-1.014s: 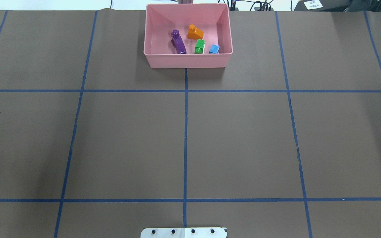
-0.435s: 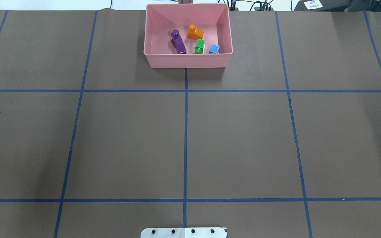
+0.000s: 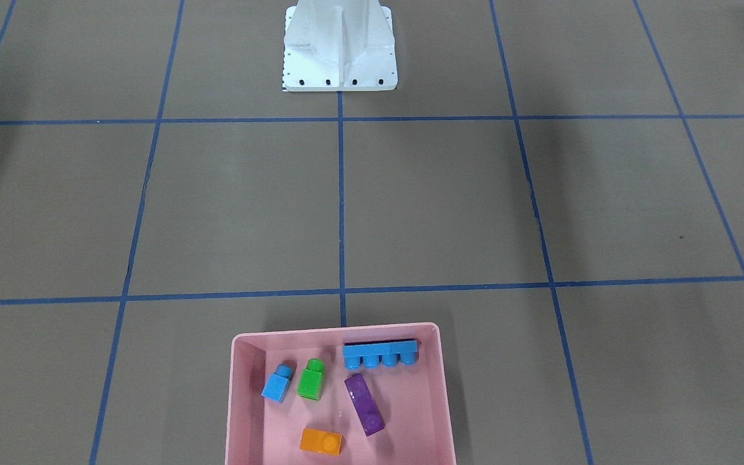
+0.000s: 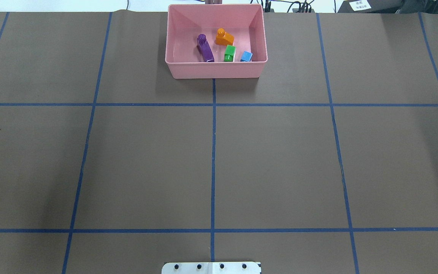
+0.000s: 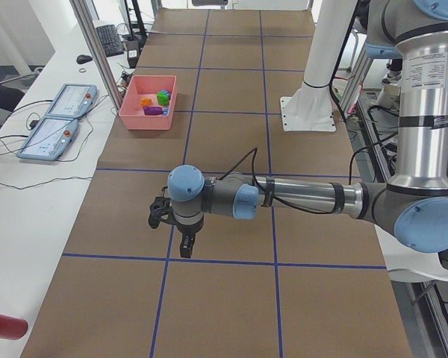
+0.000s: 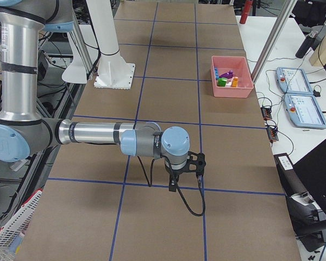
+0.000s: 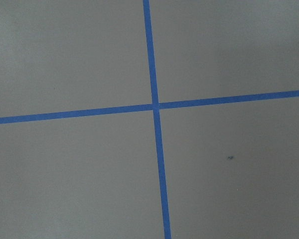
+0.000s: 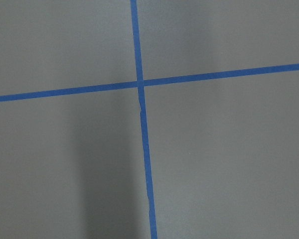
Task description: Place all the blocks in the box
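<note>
The pink box [image 3: 336, 329] holds all the blocks I can see: the small blue block [image 3: 275, 385], the green block [image 3: 310, 381], the long blue block [image 3: 380, 354], the purple block [image 3: 365, 405] and the orange block [image 3: 321, 442]. In the overhead view the box [image 4: 216, 70] sits at the far centre, and its near wall hides the long blue block. My left gripper [image 5: 181, 239] hangs over bare table far from the box, seen only from the left side. My right gripper [image 6: 176, 176] does the same in the right side view. Both are open.
The white pedestal base [image 3: 340, 48] stands at the robot's edge of the table. Blue tape lines [image 4: 213, 152] grid the brown table. Two tablet-like control units [image 5: 56, 123] and cables lie on the side bench beyond the box.
</note>
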You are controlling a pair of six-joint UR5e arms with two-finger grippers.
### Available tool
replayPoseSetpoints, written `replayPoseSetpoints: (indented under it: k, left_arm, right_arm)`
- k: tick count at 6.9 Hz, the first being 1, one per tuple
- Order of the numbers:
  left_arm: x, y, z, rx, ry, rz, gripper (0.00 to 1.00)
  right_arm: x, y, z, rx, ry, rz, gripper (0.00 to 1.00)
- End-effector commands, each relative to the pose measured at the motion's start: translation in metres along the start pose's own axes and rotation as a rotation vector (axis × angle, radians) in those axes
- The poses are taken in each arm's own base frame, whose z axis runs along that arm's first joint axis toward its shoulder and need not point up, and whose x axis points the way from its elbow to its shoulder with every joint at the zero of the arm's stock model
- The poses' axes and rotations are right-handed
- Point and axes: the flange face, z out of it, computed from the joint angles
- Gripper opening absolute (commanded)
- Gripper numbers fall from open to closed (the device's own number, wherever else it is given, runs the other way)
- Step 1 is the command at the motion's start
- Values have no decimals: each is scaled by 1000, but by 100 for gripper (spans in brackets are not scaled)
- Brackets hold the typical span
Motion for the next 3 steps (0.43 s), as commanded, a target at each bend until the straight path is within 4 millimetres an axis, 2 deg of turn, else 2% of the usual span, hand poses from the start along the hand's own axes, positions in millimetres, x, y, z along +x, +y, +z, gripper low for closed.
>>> replayPoseSetpoints:
  k: [1,3]
  left_arm:
    - [2,0,-2,4,0,4,100]
    - [1,0,-1,2,0,2,100]
  right_arm:
    - [0,1,0,-1,-3,0,100]
    - [0,1,1,-2,-3,3,100]
